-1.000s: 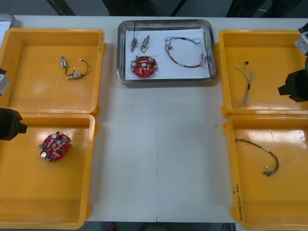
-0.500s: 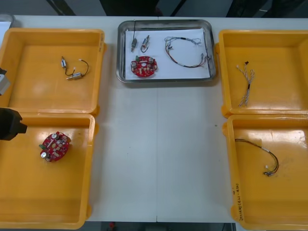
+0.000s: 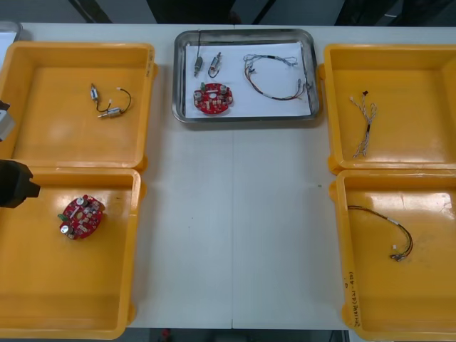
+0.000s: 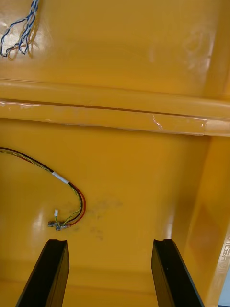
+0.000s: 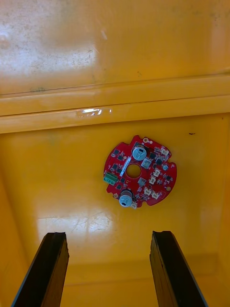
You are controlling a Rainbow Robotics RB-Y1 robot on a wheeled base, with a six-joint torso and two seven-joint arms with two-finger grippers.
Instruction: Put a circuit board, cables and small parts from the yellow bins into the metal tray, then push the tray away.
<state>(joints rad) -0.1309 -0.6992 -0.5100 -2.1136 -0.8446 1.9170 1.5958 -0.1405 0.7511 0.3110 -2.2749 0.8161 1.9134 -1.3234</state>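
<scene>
Already the tray (image 3: 246,117) sits at 12 o'clock on the table (image 3: 235,228), close to the far edge, and it is white inside. Within it a board (image 3: 214,98) lies at 7 o'clock, two small metal parts (image 3: 215,64) lie side by side at 11 o'clock, and a looped cable (image 3: 274,80) lies at 2 o'clock.

Four bins flank the table. The 10 o'clock bin (image 3: 78,47) holds more metal parts with a black cable (image 3: 125,100). The 8 o'clock bin (image 3: 71,285) holds a second board (image 3: 80,216). The 2 o'clock bin (image 3: 413,85) holds a blue and white cable (image 3: 365,125). The 4 o'clock bin (image 3: 399,292) holds a red and yellow cable (image 3: 388,228).

The left gripper (image 5: 108,237) hangs over the 8 o'clock bin, its fingers spread wide and holding nothing. The second board lies flat ahead of the gap between them, clear of both. The left arm (image 3: 14,184) shows at the table's 9 o'clock edge.

The right gripper (image 4: 109,243) hangs over the 4 o'clock bin, its fingers likewise spread and empty. The connector end of the red and yellow cable lies just ahead of one finger, not touching it.
</scene>
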